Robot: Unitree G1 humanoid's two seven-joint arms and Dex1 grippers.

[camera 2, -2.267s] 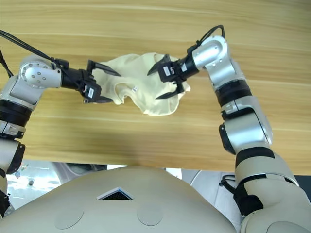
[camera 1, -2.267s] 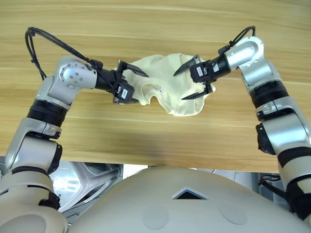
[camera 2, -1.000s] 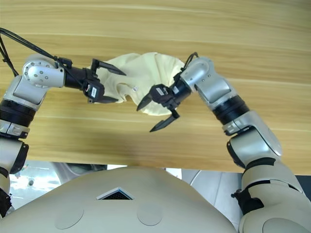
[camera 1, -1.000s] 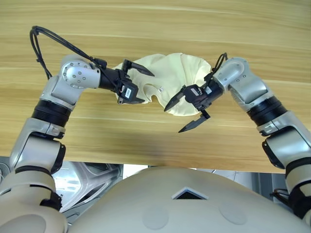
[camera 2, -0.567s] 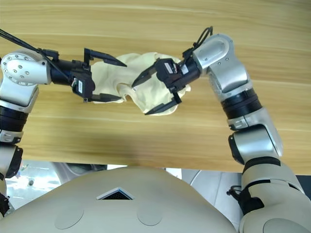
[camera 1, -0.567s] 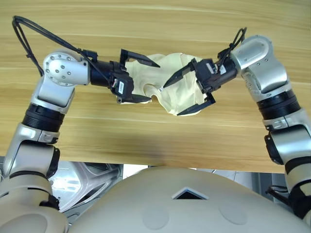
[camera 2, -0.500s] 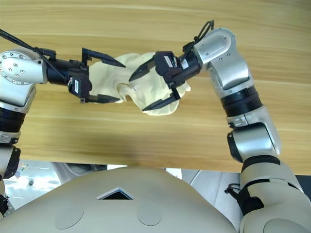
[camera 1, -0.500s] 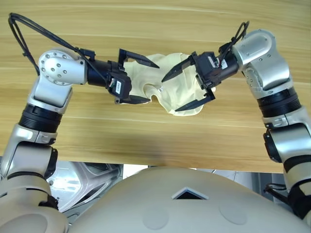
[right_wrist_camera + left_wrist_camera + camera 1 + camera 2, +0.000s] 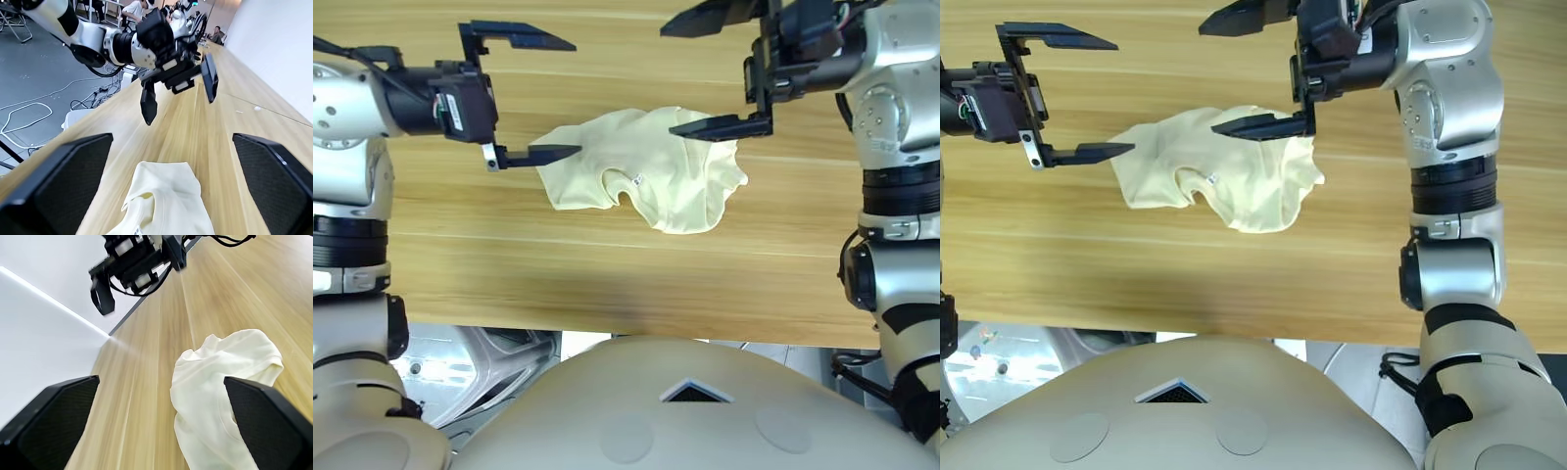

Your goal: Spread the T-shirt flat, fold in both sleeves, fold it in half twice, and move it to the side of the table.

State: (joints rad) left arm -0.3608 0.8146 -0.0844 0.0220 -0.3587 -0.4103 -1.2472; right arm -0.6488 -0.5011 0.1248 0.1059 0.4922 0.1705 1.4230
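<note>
The T-shirt lies in a crumpled pale-yellow heap on the wooden table, roughly mid-table and slightly toward the robot's right, with its collar opening and small tag turned toward the robot. Nothing is gripping it.

Both arms hang up off the cloth, facing each other across it. The left forearm runs in level from the robot's left side, and the left gripper points inward with its two fingers spread wide. The nearer finger sits in line with the shirt's left edge, but seen from the wrist it is well above the fabric. The right arm stands almost upright along the robot's right side and bends sharply at the top, so the right gripper points back toward the left one. It too gapes wide and holds nothing, with its nearer finger crossing in front of the shirt's far right part.

From each wrist, the shirt shows below, between that gripper's own dark fingers, with the other gripper farther off above the table
</note>
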